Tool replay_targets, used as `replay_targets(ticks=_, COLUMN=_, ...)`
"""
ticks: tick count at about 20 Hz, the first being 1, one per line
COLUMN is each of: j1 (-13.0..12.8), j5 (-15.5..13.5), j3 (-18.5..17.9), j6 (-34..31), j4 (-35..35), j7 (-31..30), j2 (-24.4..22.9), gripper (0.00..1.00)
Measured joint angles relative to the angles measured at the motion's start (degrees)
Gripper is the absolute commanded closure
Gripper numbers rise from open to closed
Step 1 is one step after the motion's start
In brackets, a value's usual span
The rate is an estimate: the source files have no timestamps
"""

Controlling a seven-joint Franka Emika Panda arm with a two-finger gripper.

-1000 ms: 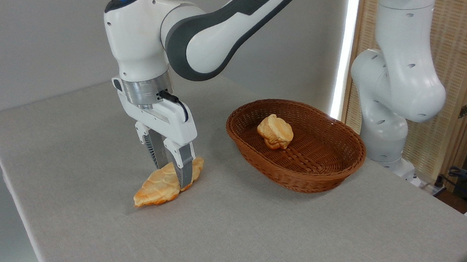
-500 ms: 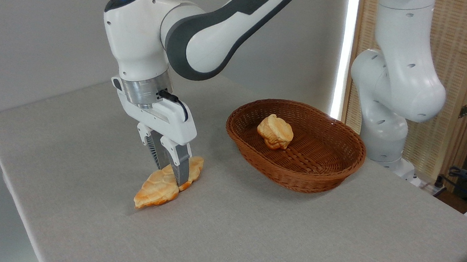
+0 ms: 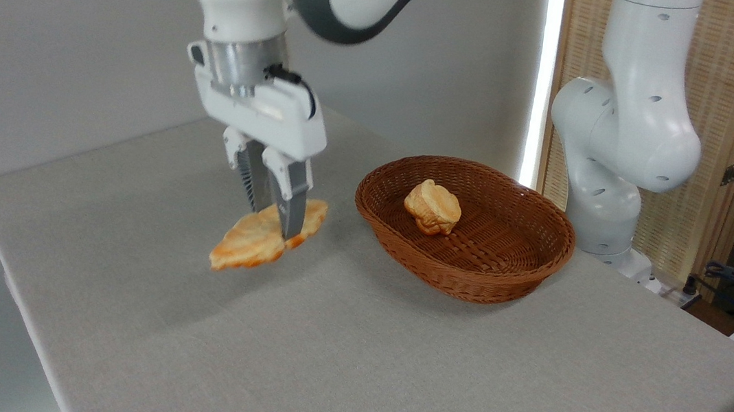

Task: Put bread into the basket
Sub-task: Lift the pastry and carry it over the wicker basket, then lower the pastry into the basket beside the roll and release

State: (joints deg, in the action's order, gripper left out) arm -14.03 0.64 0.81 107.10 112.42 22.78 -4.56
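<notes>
Hand is clamping the bread near its middle, holding it in the air above the bench, left of the basket, its ends sticking out both sides.

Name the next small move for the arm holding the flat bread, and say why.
Probably carry it right, toward the basket. The gripper is shut on the bread, which hangs clear of the table, left of the basket.

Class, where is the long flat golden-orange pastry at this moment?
The long flat golden-orange pastry hangs above the grey table, pinched in the gripper, left of the oval brown wicker basket holding a small lumpy bread.
</notes>
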Motion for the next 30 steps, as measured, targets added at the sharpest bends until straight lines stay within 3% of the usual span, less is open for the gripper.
replay_targets(ticks=6, j1=0.2, j5=0.0, j3=-2.9, j6=-6.3, j4=6.0, j7=8.7, j2=-11.4, gripper=0.41)
replay_targets(ticks=14, j1=0.2, j5=0.0, j3=-6.3, j6=-15.0, j4=15.8, j7=17.5, j2=-22.7, gripper=0.34)
replay_targets(ticks=17, j1=0.2, j5=0.0, j3=-6.5, j6=-17.5, j4=19.0, j7=19.6, j2=-24.6, gripper=0.19)
replay_targets(ticks=18, j1=0.2, j5=0.0, j3=-6.5, j6=-17.7, j4=19.9, j7=19.8, j2=-24.9, gripper=0.05)
replay_targets(ticks=19, j1=0.2, j5=0.0, j3=-6.5, j6=-17.8, j4=20.8, j7=19.9, j2=-25.1, gripper=0.0)
replay_targets(ticks=30, j1=0.2, j5=0.0, j3=-6.5, j6=-17.9, j4=23.9, j7=19.9, j2=-25.1, gripper=0.0)
